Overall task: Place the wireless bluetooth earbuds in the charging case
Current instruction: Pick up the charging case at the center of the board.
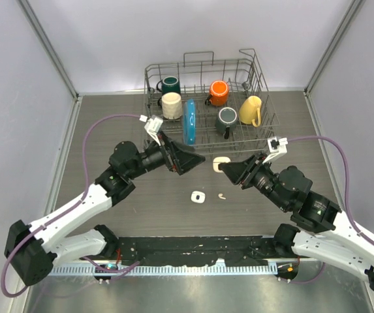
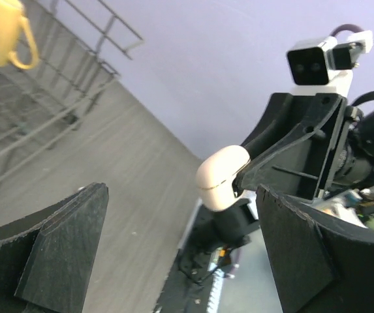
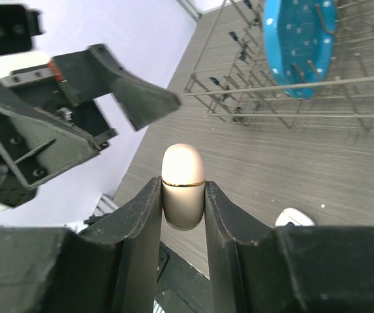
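Note:
My right gripper (image 1: 224, 168) is shut on a cream charging case (image 1: 220, 160) and holds it above the table, lid shut, with a gold seam around it. In the right wrist view the case (image 3: 183, 163) stands between the two fingers of that gripper (image 3: 182, 190). My left gripper (image 1: 196, 160) is open and empty, just left of the case and facing it. The left wrist view shows the case (image 2: 222, 176) ahead, beyond the gap in the left gripper (image 2: 180, 261). One tiny white earbud (image 1: 222, 195) lies on the table below the case. A small white rounded piece (image 1: 198, 196) lies left of it. Other earbuds are out of view.
A wire dish rack (image 1: 265, 124) stands at the back with several mugs and a blue plate (image 1: 188, 120). A white piece on the table (image 3: 295, 217) shows beside my right finger. Pale lavender walls close the sides.

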